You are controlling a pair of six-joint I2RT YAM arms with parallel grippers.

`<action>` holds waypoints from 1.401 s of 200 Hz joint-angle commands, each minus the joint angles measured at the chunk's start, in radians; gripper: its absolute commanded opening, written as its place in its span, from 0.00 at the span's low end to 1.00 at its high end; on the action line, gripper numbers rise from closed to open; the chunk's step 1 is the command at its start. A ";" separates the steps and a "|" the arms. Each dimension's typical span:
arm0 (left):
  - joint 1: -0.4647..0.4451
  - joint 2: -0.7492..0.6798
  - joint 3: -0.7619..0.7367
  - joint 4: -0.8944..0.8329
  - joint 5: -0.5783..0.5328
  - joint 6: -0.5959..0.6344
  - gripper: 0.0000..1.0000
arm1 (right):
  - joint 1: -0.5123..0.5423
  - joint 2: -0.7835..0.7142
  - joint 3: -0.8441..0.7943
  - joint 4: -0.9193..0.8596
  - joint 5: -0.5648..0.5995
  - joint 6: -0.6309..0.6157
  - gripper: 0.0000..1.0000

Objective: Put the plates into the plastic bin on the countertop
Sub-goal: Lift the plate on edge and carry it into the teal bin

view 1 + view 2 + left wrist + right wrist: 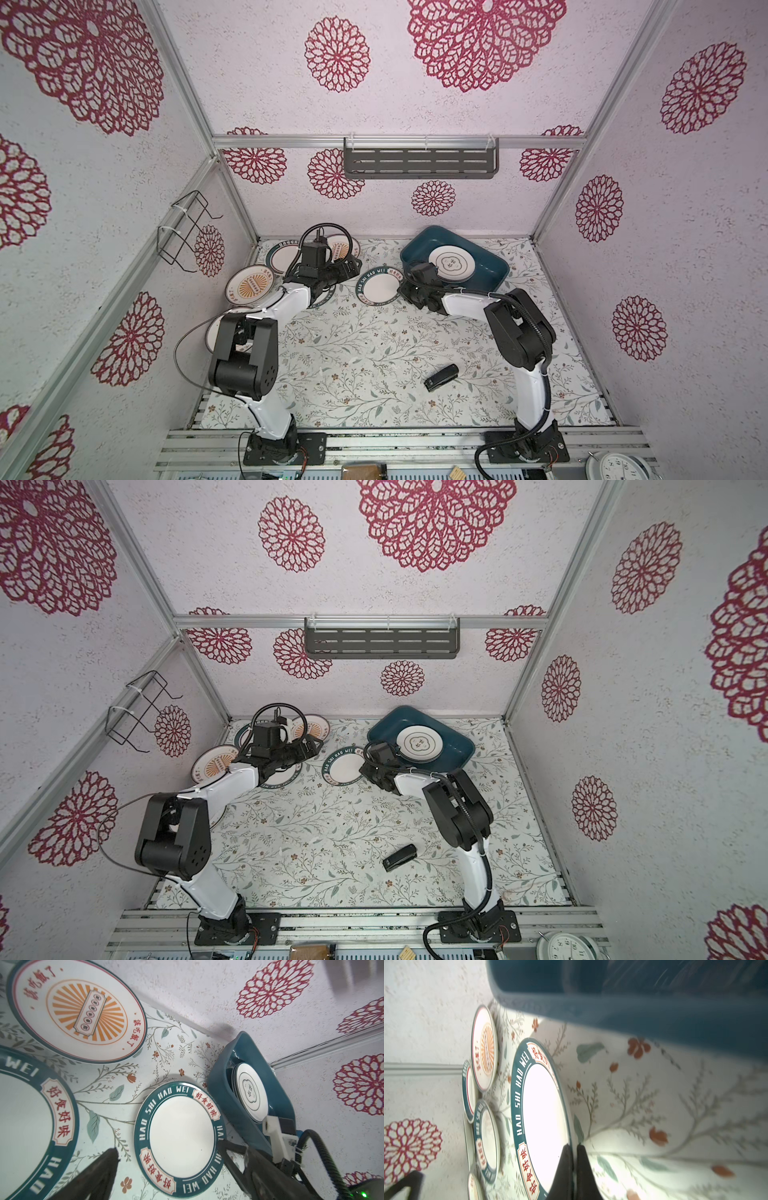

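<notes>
Vine-printed bench: right gripper clenched on rim of lettered plate just beside plastic bin; left gripper released. Next, judged: lift plate over bin wall.

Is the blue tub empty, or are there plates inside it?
Not empty. A white ringed plate lies inside the blue tub; the left wrist view shows more plate edges stacked under it.

Bare countertop around black object
</notes>
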State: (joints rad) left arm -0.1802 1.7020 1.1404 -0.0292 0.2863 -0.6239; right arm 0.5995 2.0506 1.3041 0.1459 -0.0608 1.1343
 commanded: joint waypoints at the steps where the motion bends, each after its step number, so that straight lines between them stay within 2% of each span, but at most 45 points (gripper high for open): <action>1: 0.005 -0.078 -0.039 -0.039 -0.040 0.030 0.97 | 0.007 -0.098 -0.033 0.026 -0.110 -0.009 0.00; 40: 0.002 -0.189 -0.081 -0.097 -0.047 0.075 0.97 | 0.014 -0.208 -0.141 0.142 -0.156 0.008 0.00; 60: 0.002 -0.238 -0.086 -0.152 -0.089 0.125 0.97 | 0.016 -0.268 -0.153 0.130 -0.153 -0.023 0.00; 82: 0.002 -0.293 -0.100 -0.192 -0.081 0.154 0.97 | 0.017 -0.343 -0.169 0.105 -0.140 -0.054 0.00; 135: -0.038 -0.370 -0.140 -0.146 -0.017 0.118 0.97 | 0.013 -0.506 -0.234 0.056 -0.082 -0.097 0.00; 177: -0.120 -0.356 -0.125 -0.084 -0.029 0.119 0.97 | -0.025 -0.598 -0.281 0.028 -0.047 -0.106 0.00; 212: -0.142 -0.311 -0.094 -0.041 -0.025 0.105 0.97 | -0.090 -0.683 -0.322 -0.016 -0.023 -0.121 0.00; 280: -0.187 -0.123 0.038 0.003 0.033 0.084 0.97 | -0.253 -0.758 -0.354 -0.065 -0.026 -0.147 0.00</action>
State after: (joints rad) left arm -0.3435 1.5162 1.1118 -0.0704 0.2779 -0.5301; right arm 0.3935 1.3331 0.9382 0.0505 -0.0925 1.0122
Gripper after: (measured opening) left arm 0.971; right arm 0.055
